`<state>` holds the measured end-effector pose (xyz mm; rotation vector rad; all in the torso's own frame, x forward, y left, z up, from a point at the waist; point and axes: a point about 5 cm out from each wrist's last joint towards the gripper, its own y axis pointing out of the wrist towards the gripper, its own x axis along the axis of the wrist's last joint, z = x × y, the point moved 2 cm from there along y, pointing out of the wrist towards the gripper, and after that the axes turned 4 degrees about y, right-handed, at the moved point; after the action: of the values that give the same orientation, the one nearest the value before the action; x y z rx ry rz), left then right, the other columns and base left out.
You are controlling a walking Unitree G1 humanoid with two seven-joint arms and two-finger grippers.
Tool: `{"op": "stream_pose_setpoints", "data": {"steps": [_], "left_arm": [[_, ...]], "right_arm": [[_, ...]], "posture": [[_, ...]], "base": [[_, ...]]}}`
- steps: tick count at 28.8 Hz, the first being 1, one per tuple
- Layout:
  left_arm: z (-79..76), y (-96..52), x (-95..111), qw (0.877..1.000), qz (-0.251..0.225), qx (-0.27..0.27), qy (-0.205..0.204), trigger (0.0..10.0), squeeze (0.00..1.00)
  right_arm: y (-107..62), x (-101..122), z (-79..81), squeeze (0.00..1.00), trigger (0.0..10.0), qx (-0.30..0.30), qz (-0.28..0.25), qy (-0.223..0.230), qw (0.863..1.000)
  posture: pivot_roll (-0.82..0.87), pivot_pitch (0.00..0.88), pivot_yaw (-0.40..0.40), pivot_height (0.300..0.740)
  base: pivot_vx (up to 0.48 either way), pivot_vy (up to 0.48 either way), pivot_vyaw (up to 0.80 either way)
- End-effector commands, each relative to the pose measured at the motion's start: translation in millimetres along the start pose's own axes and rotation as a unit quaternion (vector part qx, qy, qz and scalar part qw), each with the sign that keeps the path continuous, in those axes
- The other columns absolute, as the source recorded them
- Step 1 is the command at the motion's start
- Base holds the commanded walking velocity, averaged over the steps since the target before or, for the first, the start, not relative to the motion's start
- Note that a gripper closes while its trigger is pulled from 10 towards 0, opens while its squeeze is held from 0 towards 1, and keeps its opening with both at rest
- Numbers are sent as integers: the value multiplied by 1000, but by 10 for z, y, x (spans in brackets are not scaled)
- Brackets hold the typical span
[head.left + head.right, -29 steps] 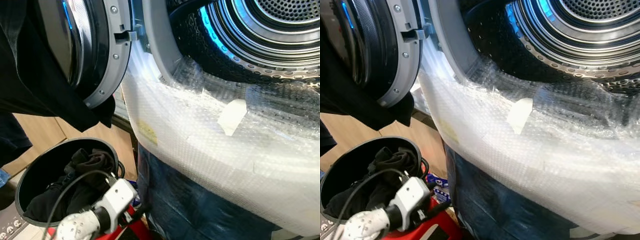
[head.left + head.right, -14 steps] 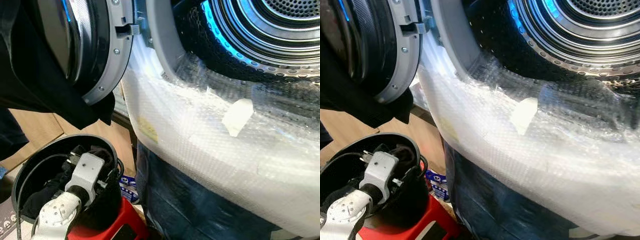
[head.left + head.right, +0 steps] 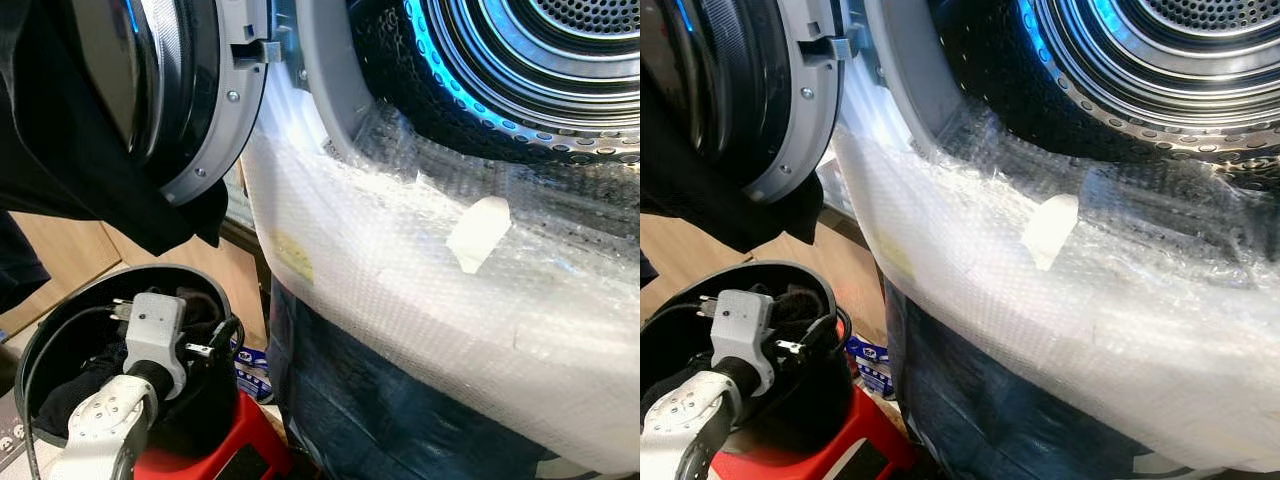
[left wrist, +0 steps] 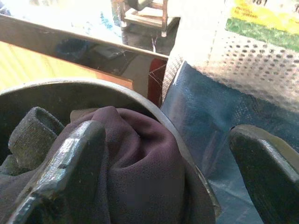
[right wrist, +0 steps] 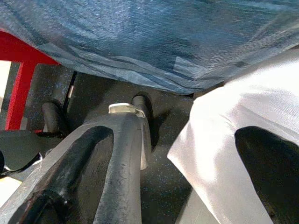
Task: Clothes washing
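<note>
Left tool (image 4: pixel 163 177) was down inside the round dark laundry basket (image 3: pixel 35 345), fingers (image 4: pixel 60 172) spread wide, one finger pressed on a dark maroon garment (image 4: pixel 140 158) bunched at the basket's rim, the other finger out past the rim by the blue wrap. Nothing clamped between them. Head views showed the silver left arm (image 3: pixel 105 425) reaching into the basket, which held dark clothes (image 3: pixel 70 385) and sat on a red stand (image 3: pixel 235 445) just beside the washer.

Washer front was wrapped in white bubble wrap (image 3: pixel 400 300) with a strip of tape (image 3: pixel 478 232) stuck on it; blue plastic sheet (image 3: pixel 370 410) covered the lower part. Washer door (image 3: pixel 215 95) stood open to the left, drum (image 3: pixel 1160 60) open and lit blue, perforated metal visible. A black garment (image 3: pixel 70 170) hung over the open door.

Right tool (image 5: pixel 173 186) hung low near the dark floor (image 5: pixel 163 186), fingers wide apart, holding nothing; blue wrap above it, white wrap (image 5: pixel 233 135) beside it.
</note>
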<state>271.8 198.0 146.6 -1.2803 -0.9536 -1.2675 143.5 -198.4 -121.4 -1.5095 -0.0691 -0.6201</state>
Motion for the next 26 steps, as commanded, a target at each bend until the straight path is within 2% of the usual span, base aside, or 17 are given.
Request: {"op": "stream_pose_setpoints", "data": {"steps": [1,3,5,8,13,16,18,21,22,23,24,25,26], "left_arm": [[81,-51,40,1000,3,20,12,10000,1000],[189,-87,22,999,9,50,13,10000,1000],[221,-95,19,998,10,58,11,10000,1000],[332,-86,131,997,-11,81,-1,10000,1000],[362,-108,120,995,-5,101,3,10000,1000],[420,-119,7,992,17,121,1,10000,1000],[410,-79,-20,992,23,125,-1,10000,1000],[374,-4,-9,991,21,129,-18,10000,1000],[358,12,-11,991,23,127,-20,10000,863],[348,21,-14,992,24,126,-20,10000,863],[341,28,-18,992,26,124,-18,10000,675],[337,34,-21,992,28,123,-15,10000,675],[335,49,-46,992,35,124,-12,10000,0]], "right_arm": [[-5,-60,-10,0,10000,-1,10,-7,1000],[-4,-58,-8,0,10000,-1,11,-8,1000],[-4,-57,-8,0,10000,-1,10,-8,1000],[-4,-48,-18,0,10000,-3,11,-12,1000],[-2,-18,-19,0,10000,-2,8,-18,1000],[0,3,-13,0,10000,-1,7,-22,1000],[2,-2,2,0,10000,3,11,-48,999],[4,6,14,0,10000,4,10,-46,999],[5,10,21,0,10000,4,9,-46,999],[5,12,25,0,10000,4,9,-46,999],[6,15,29,0,10000,4,9,-46,999],[6,16,32,0,10000,4,9,-46,999],[7,8,51,0,10000,9,11,-64,998]], "posture": [[162,127,-19,740],[163,128,-19,740],[163,128,-19,740],[172,130,-27,740],[170,134,-29,740],[170,136,-34,740],[170,135,-35,740],[165,133,-33,740],[155,130,-29,740],[155,130,-29,740],[151,129,-28,740],[151,129,-28,740],[154,127,-31,740]], "base": [[0,0,0],[0,0,0],[0,0,0],[0,0,0],[0,0,0],[0,0,0],[0,0,0],[0,0,0],[0,0,0],[0,0,0],[0,0,0],[0,0,0],[0,0,0]]}}
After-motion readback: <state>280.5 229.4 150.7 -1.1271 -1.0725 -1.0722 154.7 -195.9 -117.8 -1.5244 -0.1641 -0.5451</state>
